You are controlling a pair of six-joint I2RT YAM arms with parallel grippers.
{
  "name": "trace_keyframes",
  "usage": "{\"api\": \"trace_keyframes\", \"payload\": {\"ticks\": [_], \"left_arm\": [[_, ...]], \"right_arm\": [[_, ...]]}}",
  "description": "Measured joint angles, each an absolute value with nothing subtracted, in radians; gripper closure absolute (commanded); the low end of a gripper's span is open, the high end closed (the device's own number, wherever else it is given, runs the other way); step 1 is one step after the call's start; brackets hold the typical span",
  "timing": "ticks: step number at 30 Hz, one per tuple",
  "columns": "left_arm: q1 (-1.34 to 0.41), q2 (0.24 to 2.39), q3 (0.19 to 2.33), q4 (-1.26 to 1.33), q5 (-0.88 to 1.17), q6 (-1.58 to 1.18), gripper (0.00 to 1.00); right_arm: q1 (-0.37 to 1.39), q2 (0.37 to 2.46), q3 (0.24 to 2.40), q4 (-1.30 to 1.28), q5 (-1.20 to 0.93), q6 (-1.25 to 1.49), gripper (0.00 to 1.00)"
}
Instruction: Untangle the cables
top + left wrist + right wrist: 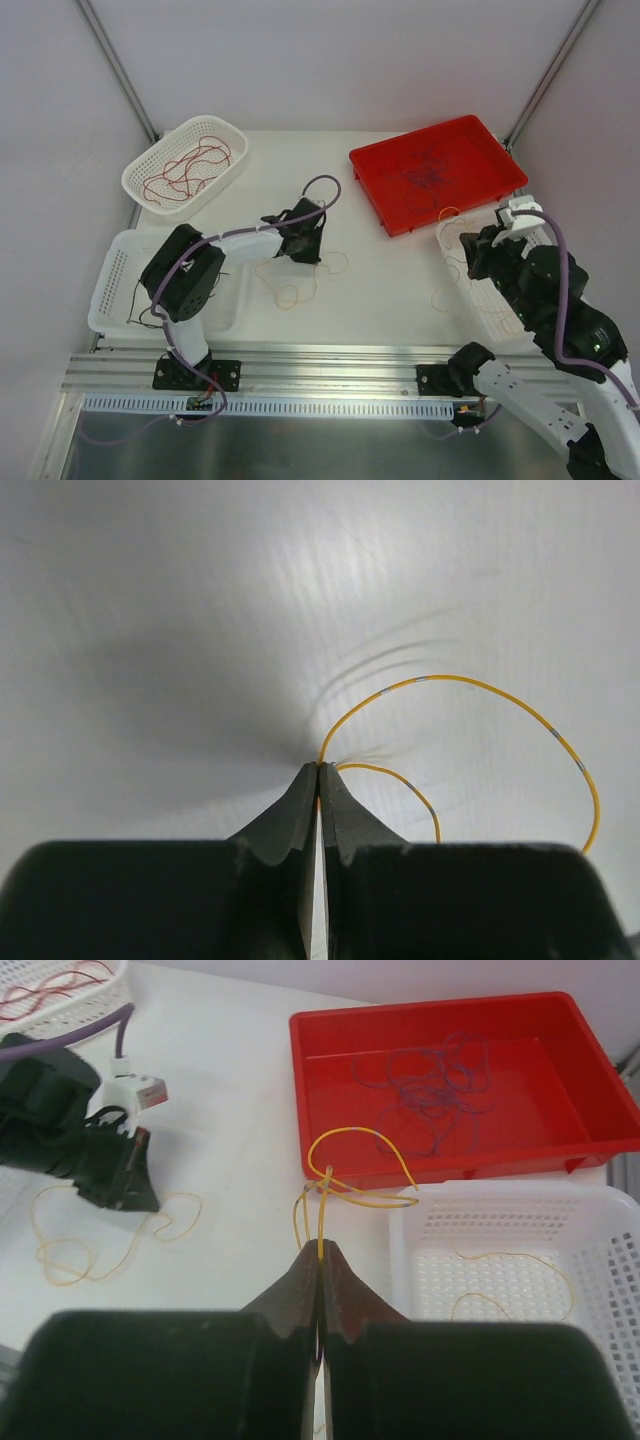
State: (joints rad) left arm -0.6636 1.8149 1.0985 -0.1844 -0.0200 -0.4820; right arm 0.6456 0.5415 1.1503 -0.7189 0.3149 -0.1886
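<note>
My left gripper (310, 256) is shut on a thin yellow cable (298, 288) that lies in loose loops on the white table; the left wrist view shows the tips (319, 770) pinching it, with the cable (480, 685) curving off to the right. My right gripper (472, 250) is shut on another yellow cable (350, 1192) and holds it above the left edge of a white basket (500, 1210); the tips (320, 1246) pinch the strand. Dark purple cables (430, 1085) lie in the red tray (600, 1070). Red cables (190, 165) lie in the far-left white basket (135, 180).
A third white basket (110, 290) with thin black wires sits under the left arm. Yellow strands (510, 1280) lie in the right basket. The left gripper (125, 1175) and its table cable (100, 1255) show in the right wrist view. Slanted metal frame posts stand at the back corners.
</note>
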Motion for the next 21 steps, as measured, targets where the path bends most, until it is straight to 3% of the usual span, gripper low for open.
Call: {"api": "trace_keyframes", "payload": {"ticks": [7, 8, 11, 21], "left_arm": [[-0.811, 1.758, 1.058, -0.198, 0.028, -0.482, 0.88], [-0.828, 1.745, 1.054, -0.199, 0.032, -0.482, 0.77], [-0.871, 1.698, 1.047, -0.202, 0.046, -0.479, 0.59], [-0.882, 1.515, 1.008, -0.204, 0.000, -0.479, 0.30]], "right_arm": [[0.631, 0.673, 1.152, -0.719, 0.498, -0.221, 0.99], [0.623, 0.686, 1.155, -0.719, 0.518, -0.223, 0.99], [0.554, 0.727, 1.182, -0.717, 0.558, -0.226, 0.99], [0.206, 0.811, 1.282, -0.688, 0.555, -0.205, 0.99]]}}
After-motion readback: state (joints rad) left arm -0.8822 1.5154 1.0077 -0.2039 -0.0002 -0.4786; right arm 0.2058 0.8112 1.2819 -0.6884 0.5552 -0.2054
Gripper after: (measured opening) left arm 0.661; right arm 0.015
